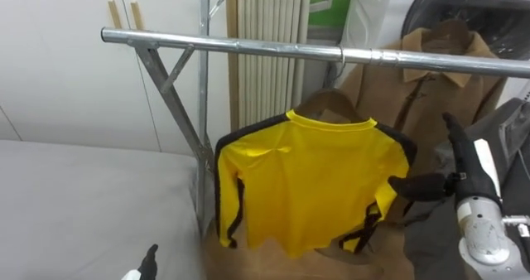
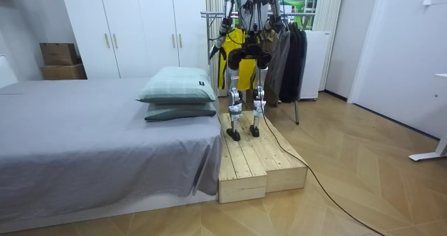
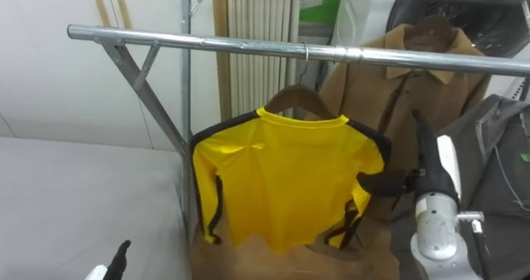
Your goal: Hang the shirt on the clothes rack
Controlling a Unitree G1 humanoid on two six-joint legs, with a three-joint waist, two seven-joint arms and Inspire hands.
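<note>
Yellow shirt (image 1: pixel 302 181) hangs by its hanger (image 1: pixel 331 104) from the steel rail (image 1: pixel 248 46) in the left eye view, my right hand (image 1: pixel 474 174) open-fingered beside its sleeve, left hand (image 1: pixel 147 263) low (state: cannot tell). Room view: I stand on the wooden platform (image 2: pixel 258 170). Right eye view: hanging looks done; only drawing back remains.

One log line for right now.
stage: hung | yellow shirt on hanger, on rail | right hand open by its sleeve | left hand low

the eye views face the rail (image 1: pixel 315 52) close up; the room view sees it from afar, seemingly behind.
</note>
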